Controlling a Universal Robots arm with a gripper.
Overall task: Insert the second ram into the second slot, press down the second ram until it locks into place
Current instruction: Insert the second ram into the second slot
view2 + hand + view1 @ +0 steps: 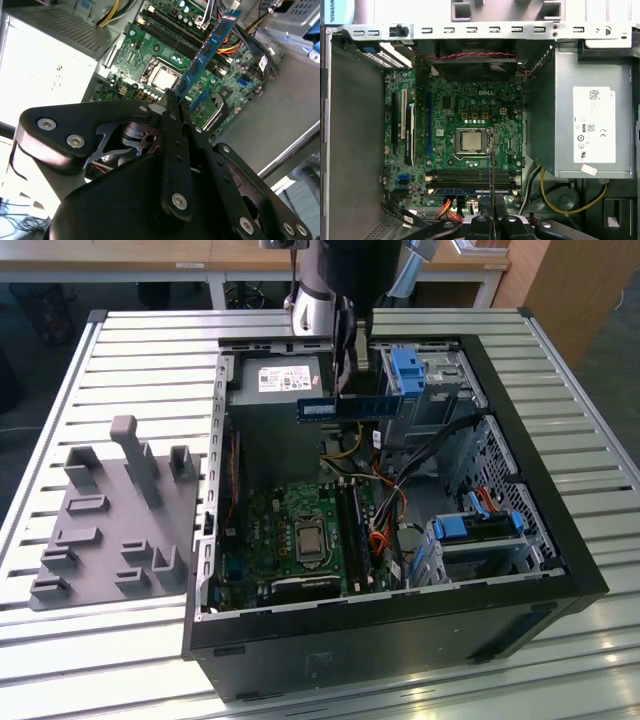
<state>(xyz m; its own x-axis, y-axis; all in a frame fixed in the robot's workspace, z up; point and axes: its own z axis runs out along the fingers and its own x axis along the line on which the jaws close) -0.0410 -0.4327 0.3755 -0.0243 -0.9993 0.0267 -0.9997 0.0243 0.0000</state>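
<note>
Gripper (172,96) is clamped on the second ram (207,48), hanging well above the motherboard (445,117). Its long axis looks roughly crosswise to the memory slots (470,176) below, so it's not seated.

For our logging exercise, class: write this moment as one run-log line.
hand: shut on second ram | second ram: held above motherboard | memory slots: ram not inserted
</note>
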